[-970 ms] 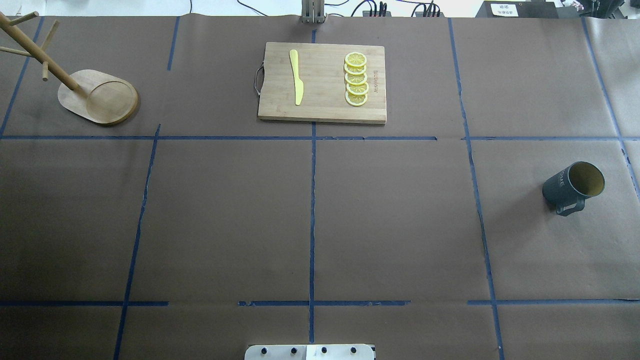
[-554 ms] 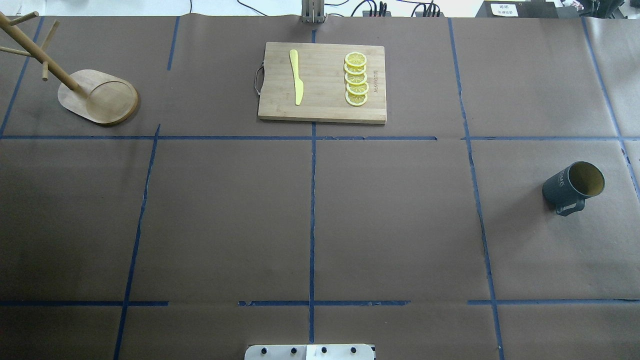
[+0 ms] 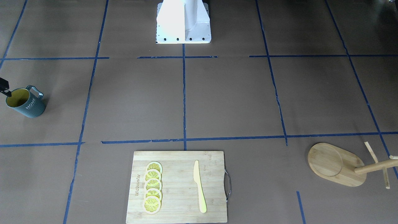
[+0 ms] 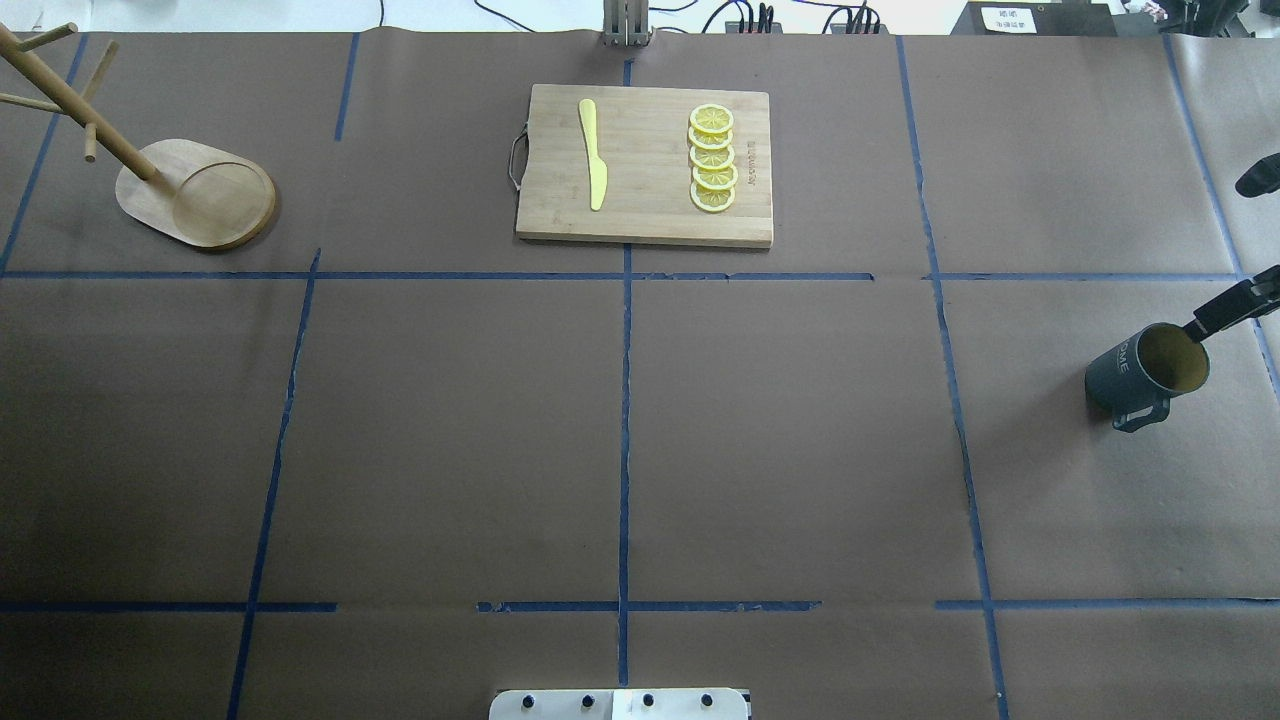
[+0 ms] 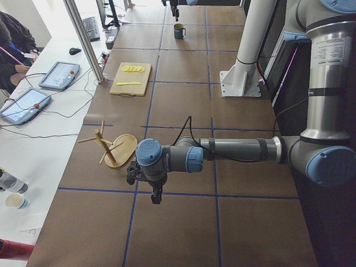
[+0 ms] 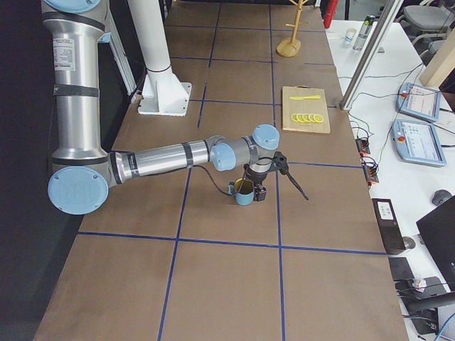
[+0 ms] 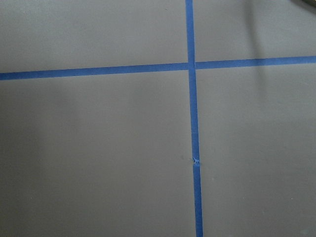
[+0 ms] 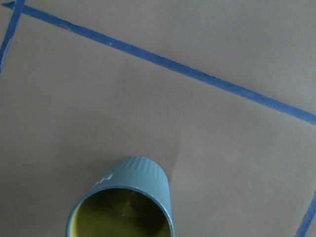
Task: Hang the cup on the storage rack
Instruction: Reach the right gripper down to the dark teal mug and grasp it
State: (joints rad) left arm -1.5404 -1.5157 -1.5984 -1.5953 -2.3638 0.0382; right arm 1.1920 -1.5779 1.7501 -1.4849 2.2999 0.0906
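The dark teal cup (image 4: 1125, 375) stands upright at the table's right side, its yellow-olive inside showing and its handle toward the robot; it also shows in the right wrist view (image 8: 133, 180). My right gripper (image 4: 1217, 257) comes in from the right edge, open wide. One of its fingertips (image 4: 1200, 322) is at the cup's rim, the other far behind it. That finger also shows in the front view (image 3: 3, 87). The bamboo storage rack (image 4: 195, 192) stands at the far left, empty. My left gripper (image 5: 150, 186) hangs over bare table near the rack; it is open wide.
A bamboo cutting board (image 4: 650, 225) with several lemon slices (image 4: 712, 160) and a yellow knife (image 4: 594, 155) lies at the far middle. The robot's white base (image 3: 183, 21) stands at the near middle edge. Blue tape lines cross the brown table cover.
My right gripper's fingers have come into the overhead view at the right edge, beside the cup. The cup and the rack have not moved.
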